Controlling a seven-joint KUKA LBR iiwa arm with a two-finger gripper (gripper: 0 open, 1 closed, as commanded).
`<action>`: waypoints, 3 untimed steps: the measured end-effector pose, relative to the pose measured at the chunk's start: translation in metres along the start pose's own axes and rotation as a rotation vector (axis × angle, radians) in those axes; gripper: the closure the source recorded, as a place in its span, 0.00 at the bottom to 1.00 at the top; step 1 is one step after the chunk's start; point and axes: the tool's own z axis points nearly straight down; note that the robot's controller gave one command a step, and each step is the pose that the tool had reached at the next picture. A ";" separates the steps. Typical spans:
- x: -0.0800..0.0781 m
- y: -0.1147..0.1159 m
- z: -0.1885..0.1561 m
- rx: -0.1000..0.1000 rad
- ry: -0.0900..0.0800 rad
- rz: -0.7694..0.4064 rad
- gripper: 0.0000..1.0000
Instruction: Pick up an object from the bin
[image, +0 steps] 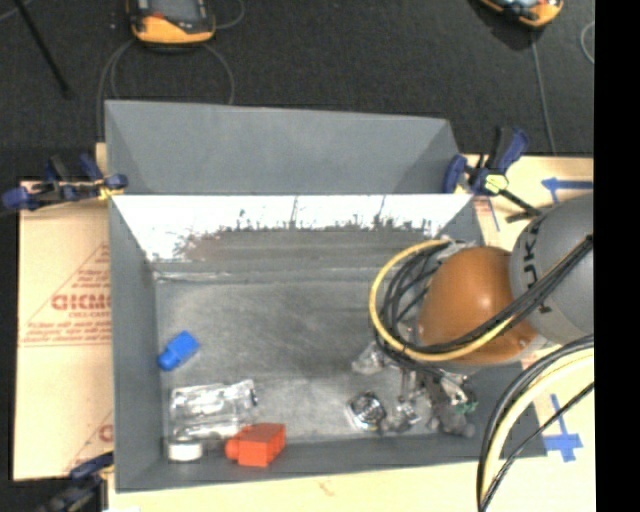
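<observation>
Grey metal bin (300, 300) holds one blue block (179, 351), one orange block (257, 445), one clear bottle (210, 405) and one small shiny piece (366, 408) just beside the gripper (415, 405); whether that is open cannot be told.

**Lighting:** even, moderately bright, seemingly from above.
**Glare:** a washed-out white band along the upper far wall of the bin (290, 215), and small glints on the clear plastic packet (210, 405) at the near left.
**Highlight:** a soft sheen on the arm's orange cover (470, 300).
**Shadows:** faint and short, darkest on the bin's bottom beneath the arm, at the right.
**Surround:** dark floor (300, 50), dim.
</observation>
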 end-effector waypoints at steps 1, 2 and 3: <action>0.024 -0.093 -0.024 -0.003 0.019 0.073 0.00; 0.007 -0.012 -0.026 -0.014 0.022 -0.056 0.00; -0.015 0.028 0.000 0.000 0.009 -0.162 0.00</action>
